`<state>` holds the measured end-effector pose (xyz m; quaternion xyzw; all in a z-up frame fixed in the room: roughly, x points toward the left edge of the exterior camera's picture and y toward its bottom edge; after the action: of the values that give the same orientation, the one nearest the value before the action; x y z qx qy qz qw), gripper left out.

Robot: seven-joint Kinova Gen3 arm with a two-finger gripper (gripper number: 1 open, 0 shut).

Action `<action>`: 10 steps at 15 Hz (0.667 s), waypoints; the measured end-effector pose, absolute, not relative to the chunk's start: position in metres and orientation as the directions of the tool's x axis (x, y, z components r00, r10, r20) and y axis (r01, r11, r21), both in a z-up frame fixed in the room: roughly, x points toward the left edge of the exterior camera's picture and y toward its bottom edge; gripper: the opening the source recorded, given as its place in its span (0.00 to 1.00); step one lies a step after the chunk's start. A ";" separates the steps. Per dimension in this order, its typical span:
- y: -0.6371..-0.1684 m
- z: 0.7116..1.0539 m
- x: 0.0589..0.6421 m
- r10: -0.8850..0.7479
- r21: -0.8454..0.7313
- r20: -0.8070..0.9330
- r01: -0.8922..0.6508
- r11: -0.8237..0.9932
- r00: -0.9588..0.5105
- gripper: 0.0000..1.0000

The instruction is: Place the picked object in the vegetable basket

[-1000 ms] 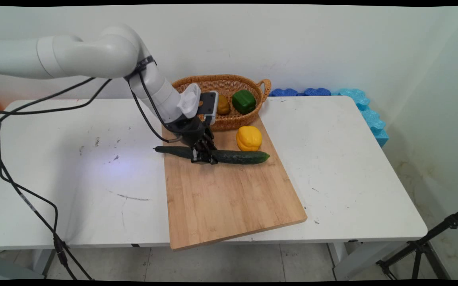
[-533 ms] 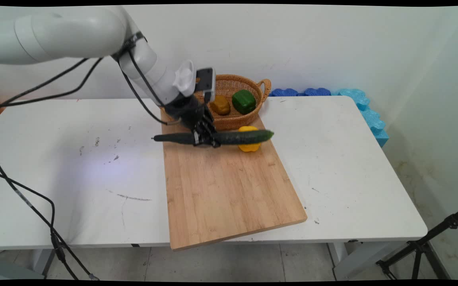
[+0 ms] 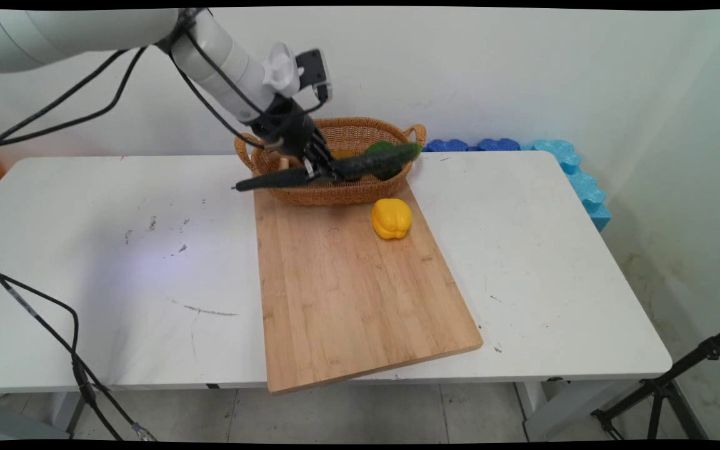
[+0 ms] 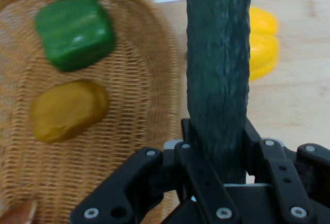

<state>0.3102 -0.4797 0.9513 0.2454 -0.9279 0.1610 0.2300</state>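
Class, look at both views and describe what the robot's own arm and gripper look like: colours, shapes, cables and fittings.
The arm is white, built of rounded tubular links. Black cables hang loosely from it and trail down toward the floor. The gripper is black, with a jointed linkage dotted with silver screws. A small black box and a white fitting sit by the wrist.

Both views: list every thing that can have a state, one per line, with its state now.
gripper: shut on the cucumber
cucumber: held in the air over the basket, tilted
basket: upright, holds three things
green pepper: lying in the basket
brown potato: lying in the basket
yellow pepper: resting on the cutting board
cutting board: flat on the table
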 end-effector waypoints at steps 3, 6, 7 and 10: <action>-0.495 0.956 0.321 -0.429 -0.198 0.518 -0.592 0.781 -0.740 0.00; -0.510 0.954 0.332 -0.469 -0.210 0.525 -0.642 0.737 -0.710 0.00; -0.514 0.953 0.336 -0.478 -0.213 0.525 -0.653 0.727 -0.704 0.00; -0.527 0.945 0.345 -0.493 -0.224 0.523 -0.670 0.708 -0.695 0.00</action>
<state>0.3448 -0.5265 0.9448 0.3237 -0.8980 0.2032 0.2178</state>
